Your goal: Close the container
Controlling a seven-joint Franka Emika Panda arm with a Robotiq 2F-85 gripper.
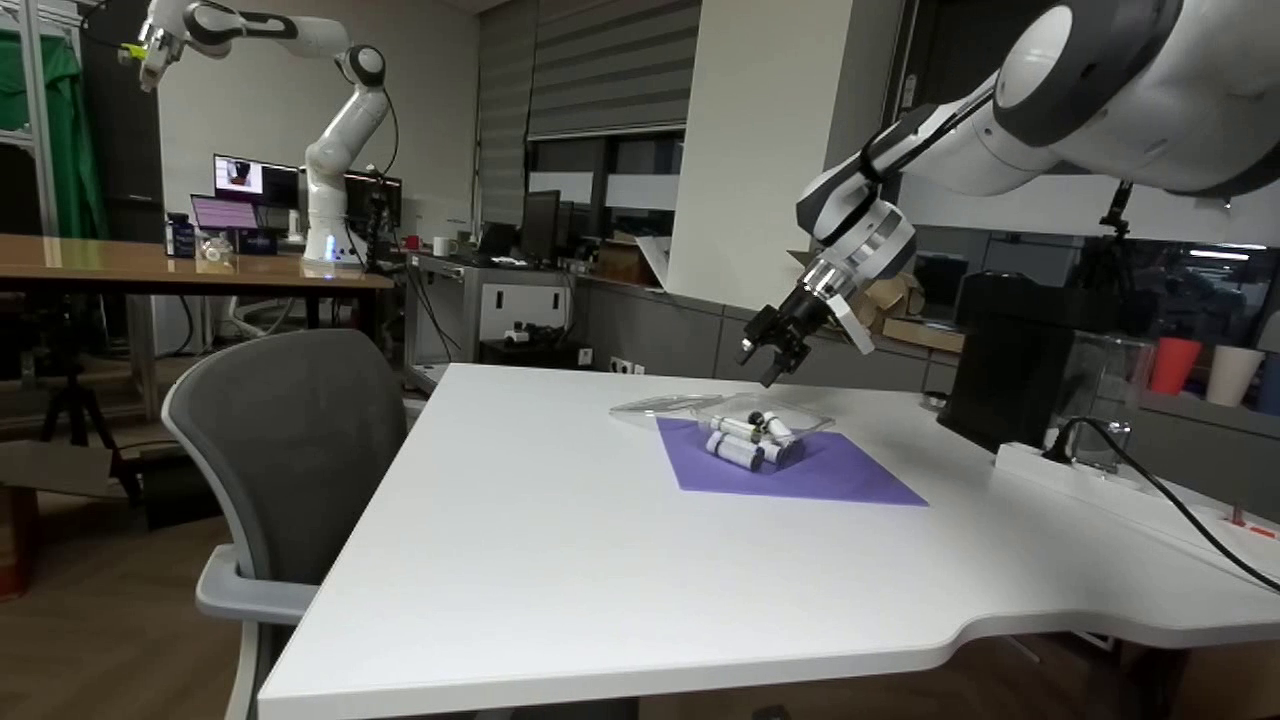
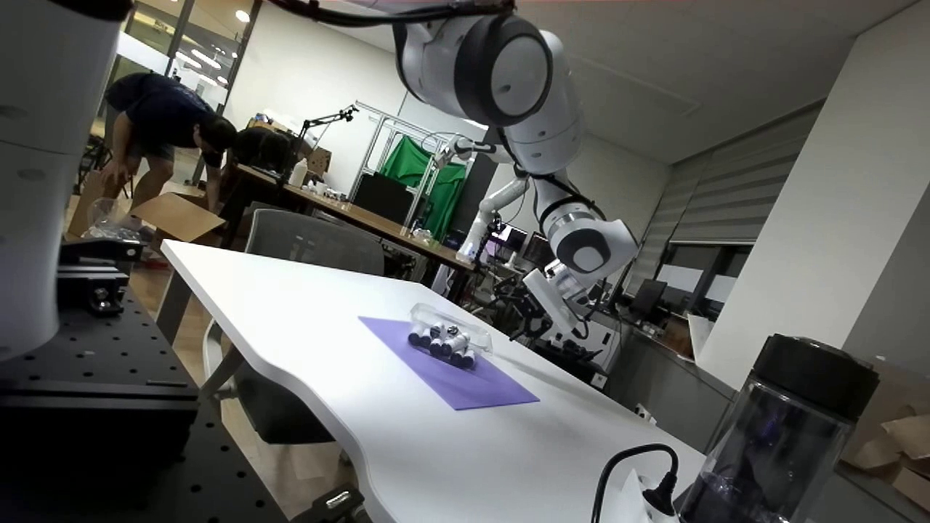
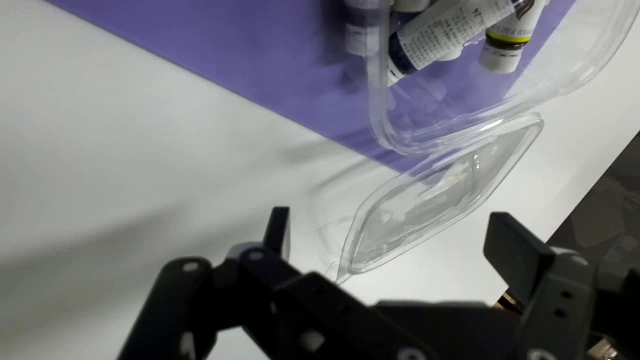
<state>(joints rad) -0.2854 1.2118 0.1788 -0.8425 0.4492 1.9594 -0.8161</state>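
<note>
The container point(image 1: 805, 412) is a clear plastic box holding several small white-capped bottles point(image 1: 737, 450). It stands open on the purple mat in both exterior views point(image 2: 476, 335). In the wrist view its rim point(image 3: 415, 145) is at the upper right. Its clear lid point(image 3: 435, 205) lies folded out beside it, seemingly joined along one edge, and the lid also shows in an exterior view point(image 1: 668, 404). My gripper point(image 1: 757, 368) is open and empty, above the table near the container. In the wrist view the lid appears partly between the spread fingers point(image 3: 395, 240), without visible contact.
The purple mat point(image 1: 820, 480) lies under the container on the white table point(image 1: 560, 560). A white power strip point(image 1: 1130, 500) with a black cable and a clear, black-topped vessel point(image 2: 770, 436) stand along one side. A grey chair point(image 1: 290, 460) stands at the table's edge.
</note>
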